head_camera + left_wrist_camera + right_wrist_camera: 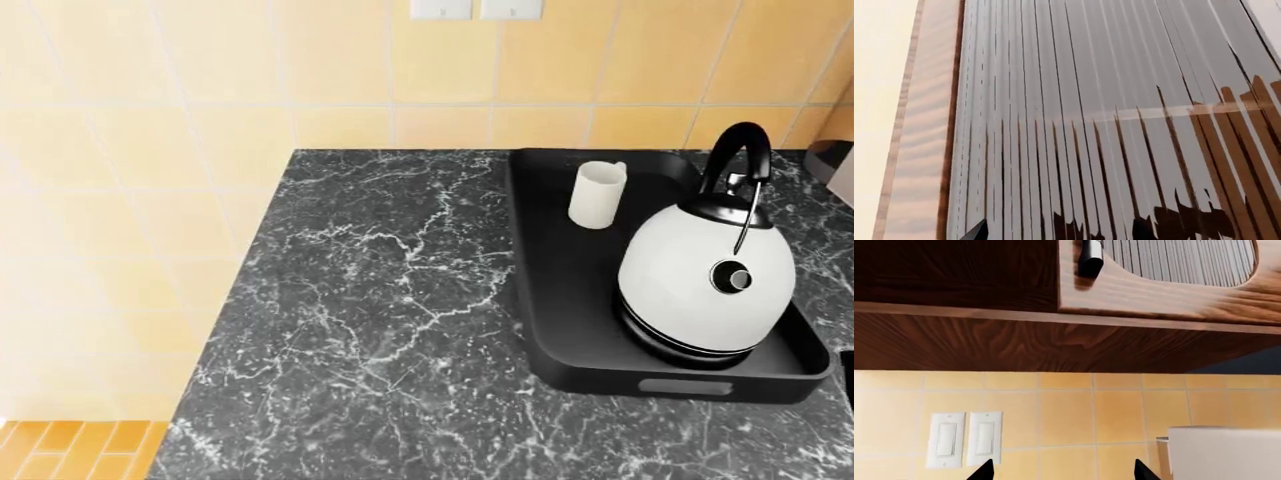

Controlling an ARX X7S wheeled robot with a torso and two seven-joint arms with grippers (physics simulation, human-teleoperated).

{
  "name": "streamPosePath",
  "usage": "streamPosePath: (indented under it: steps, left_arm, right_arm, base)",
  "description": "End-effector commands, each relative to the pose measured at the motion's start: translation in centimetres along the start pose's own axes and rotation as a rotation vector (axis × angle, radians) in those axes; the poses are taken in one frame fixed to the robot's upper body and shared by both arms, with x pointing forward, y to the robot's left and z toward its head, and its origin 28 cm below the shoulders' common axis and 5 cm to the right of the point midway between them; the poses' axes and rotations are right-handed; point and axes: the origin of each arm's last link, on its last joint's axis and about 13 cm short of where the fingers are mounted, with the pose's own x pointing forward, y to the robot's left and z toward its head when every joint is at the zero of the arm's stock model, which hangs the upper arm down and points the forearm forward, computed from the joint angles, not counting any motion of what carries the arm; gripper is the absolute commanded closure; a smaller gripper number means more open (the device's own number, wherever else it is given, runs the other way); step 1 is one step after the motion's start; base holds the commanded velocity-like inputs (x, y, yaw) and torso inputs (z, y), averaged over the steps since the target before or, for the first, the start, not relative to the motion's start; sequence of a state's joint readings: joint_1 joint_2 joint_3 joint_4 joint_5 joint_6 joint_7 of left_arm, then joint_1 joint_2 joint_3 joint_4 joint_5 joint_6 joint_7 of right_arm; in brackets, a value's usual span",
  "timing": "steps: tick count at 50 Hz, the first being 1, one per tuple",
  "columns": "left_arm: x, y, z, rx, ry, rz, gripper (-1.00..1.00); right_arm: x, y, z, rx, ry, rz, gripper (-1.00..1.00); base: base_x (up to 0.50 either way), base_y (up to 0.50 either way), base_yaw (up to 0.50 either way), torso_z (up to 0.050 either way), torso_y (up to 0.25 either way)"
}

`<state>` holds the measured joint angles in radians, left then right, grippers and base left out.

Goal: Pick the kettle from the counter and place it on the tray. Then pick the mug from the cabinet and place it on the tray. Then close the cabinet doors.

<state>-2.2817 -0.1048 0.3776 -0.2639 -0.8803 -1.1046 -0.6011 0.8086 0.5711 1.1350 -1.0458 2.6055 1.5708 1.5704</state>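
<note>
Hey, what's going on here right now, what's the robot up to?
The kettle and the mug both sit on the black tray on the counter, so the placing looks done. Only a small piece of an arm shows at the right edge of the head view. The right gripper is open and empty, raised toward the wooden cabinet door and its dark handle. The left wrist camera is right up against ribbed glass, so closing the doors seems to be underway.
</note>
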Motion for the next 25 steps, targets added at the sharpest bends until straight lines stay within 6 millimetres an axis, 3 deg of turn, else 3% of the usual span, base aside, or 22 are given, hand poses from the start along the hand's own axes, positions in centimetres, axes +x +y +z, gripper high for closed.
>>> streamPosePath:
  steps: [1,19,25]
  left_arm:
    - [2.3,-2.5,-5.2,0.110,0.231,-0.194,-1.00]
    - [2.9,-2.6,-10.0,0.224,0.397,-0.207,-1.00]
    - [2.9,-2.5,-10.7,0.238,0.414,-0.196,-1.00]
  right_arm:
    - [-0.8,-0.4,0.2,-0.002,-0.029,0.039,-1.00]
    - [-1.0,-0.5,0.2,-0.005,-0.037,0.072,-1.00]
    - [-1.0,-0.4,0.2,-0.005,-0.034,0.076,-1.00]
  base:
    - [0.00,0.00,0.00,0.000,0.000]
    - [0.00,0.00,0.00,0.000,0.000]
    - [0.00,0.00,0.00,0.000,0.000]
